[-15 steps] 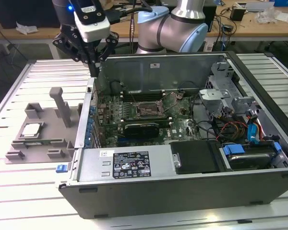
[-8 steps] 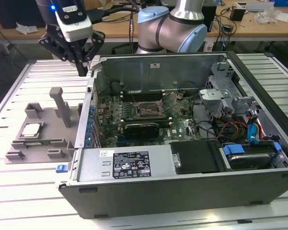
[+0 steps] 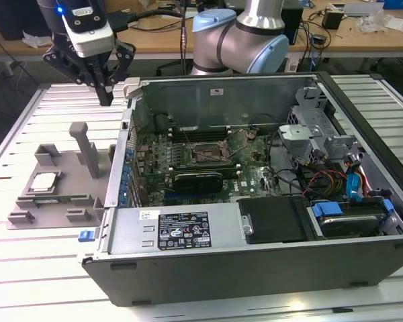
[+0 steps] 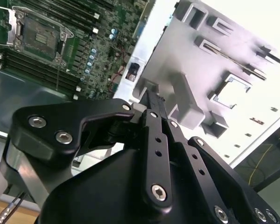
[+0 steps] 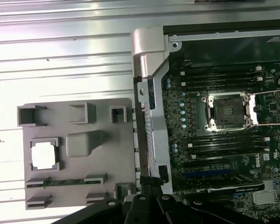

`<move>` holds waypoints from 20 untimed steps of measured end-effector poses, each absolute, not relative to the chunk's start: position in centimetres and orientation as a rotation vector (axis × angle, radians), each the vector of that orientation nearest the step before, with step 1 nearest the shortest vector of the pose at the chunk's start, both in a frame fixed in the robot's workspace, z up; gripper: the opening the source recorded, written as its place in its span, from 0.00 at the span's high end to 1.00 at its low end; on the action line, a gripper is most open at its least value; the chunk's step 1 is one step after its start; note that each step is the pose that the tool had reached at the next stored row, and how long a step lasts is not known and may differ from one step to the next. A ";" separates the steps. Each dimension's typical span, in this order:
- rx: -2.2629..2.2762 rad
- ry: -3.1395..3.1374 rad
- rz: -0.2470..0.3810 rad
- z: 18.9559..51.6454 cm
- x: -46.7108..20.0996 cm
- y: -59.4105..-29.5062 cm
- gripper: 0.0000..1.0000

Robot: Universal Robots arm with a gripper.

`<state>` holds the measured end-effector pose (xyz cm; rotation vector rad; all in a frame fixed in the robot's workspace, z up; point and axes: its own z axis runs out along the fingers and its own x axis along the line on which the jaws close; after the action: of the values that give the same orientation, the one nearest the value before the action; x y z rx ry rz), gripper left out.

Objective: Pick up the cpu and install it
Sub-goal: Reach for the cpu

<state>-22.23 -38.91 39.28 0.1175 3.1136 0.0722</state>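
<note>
The cpu (image 3: 43, 181), a small silver square chip, lies in a pocket of the grey fixture tray (image 3: 62, 201) at the exterior view's left of the computer case. It shows as a bright square in both wrist views (image 5: 43, 155) (image 4: 231, 91). My gripper (image 3: 106, 99) hangs high above the table, over the gap between tray and case, beyond the cpu and well above it. Its black fingers (image 4: 151, 121) lie together, shut on nothing. The open socket (image 3: 207, 154) sits mid-motherboard with its metal frame raised, seen in both wrist views (image 5: 227, 110) (image 4: 37, 35).
The open computer case (image 3: 255, 268) lies on a slatted metal table (image 3: 27, 282). A tall grey post (image 3: 87, 147) stands up from the tray near the cpu. The case's side wall (image 5: 149, 56) runs between tray and motherboard. Cables and drives fill the case's right end (image 3: 342, 181).
</note>
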 end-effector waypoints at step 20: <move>0.117 3.114 0.072 38.8 -26.4 -37.7 0.89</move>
<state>-26.40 -37.66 38.82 0.1174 3.1136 0.0722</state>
